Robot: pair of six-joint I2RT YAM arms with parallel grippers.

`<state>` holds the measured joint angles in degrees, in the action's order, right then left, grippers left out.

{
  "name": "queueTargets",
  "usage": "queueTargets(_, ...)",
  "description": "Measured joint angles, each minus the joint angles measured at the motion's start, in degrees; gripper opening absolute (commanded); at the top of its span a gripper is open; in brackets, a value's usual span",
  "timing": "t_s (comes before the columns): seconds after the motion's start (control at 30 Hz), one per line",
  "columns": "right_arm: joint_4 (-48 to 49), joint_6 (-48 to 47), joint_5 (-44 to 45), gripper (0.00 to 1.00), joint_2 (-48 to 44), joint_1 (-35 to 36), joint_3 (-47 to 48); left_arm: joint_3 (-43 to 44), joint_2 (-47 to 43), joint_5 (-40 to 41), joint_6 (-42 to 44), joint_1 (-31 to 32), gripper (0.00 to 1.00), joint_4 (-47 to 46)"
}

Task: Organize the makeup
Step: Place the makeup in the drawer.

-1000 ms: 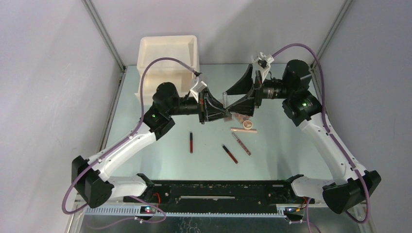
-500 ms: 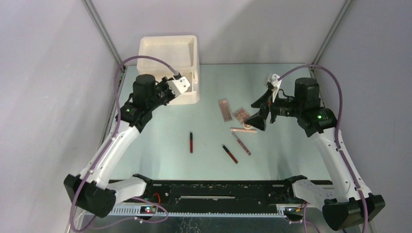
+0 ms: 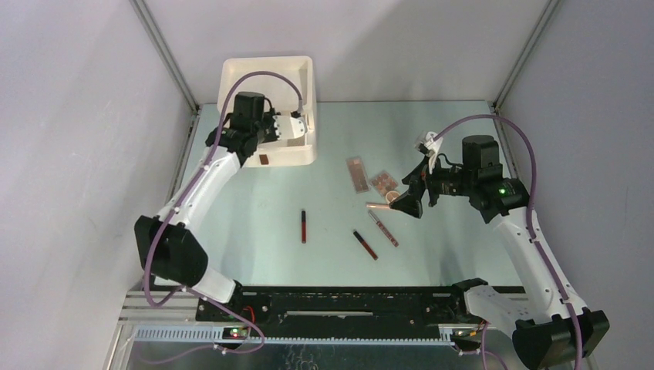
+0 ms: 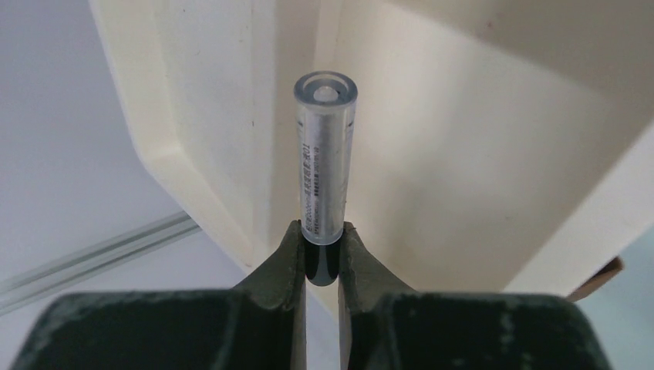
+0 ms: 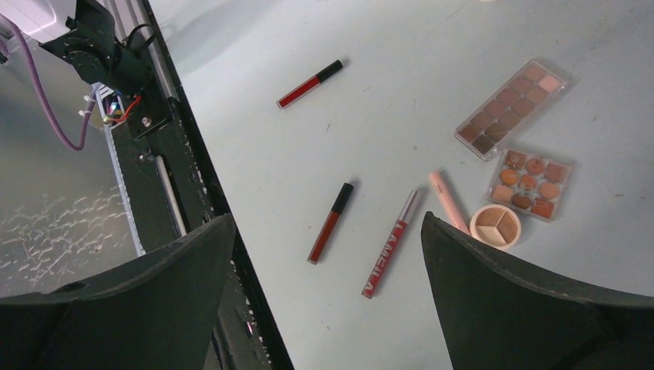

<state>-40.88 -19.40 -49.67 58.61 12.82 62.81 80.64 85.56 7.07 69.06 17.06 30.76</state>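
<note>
Clear tube (image 4: 325,158) pinched in L gripper (image 4: 321,254), which swung from mid-table to over cream box (image 3: 254,73); R gripper (image 3: 411,197) pulled back, jaws wide & empty, by palettes (image 5: 513,108) on table (image 3: 254,231).

clear tube (image 4: 325,154) held by one end, palettes (image 5: 512,109), round compact (image 5: 496,225), red tubes (image 5: 330,223) flat

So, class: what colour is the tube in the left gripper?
The tube is clear with small dark print; the left wrist view shows it best.
</note>
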Motion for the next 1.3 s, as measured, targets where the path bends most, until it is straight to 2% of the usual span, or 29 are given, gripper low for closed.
queueTargets(0.2,0.0,-0.5,0.5,1.00,-0.1,0.0,-0.9,5.8,4.3,2.1,5.4,-0.2,0.12,6.6)
queueTargets(0.4,0.0,-1.1,0.8,1.00,0.0,-0.1,-1.1,6.7,6.1,2.4,10.0,-0.2,0.15,11.6)
queueTargets(0.8,0.0,-1.8,1.6,1.00,1.8,-0.1,-1.7,10.3,11.5,3.4,13.9,-0.3,0.34,16.7)
queueTargets(1.3,0.0,-2.5,5.8,1.00,6.0,0.1,-1.7,12.2,10.0,2.2,13.9,-2.4,0.71,16.2)
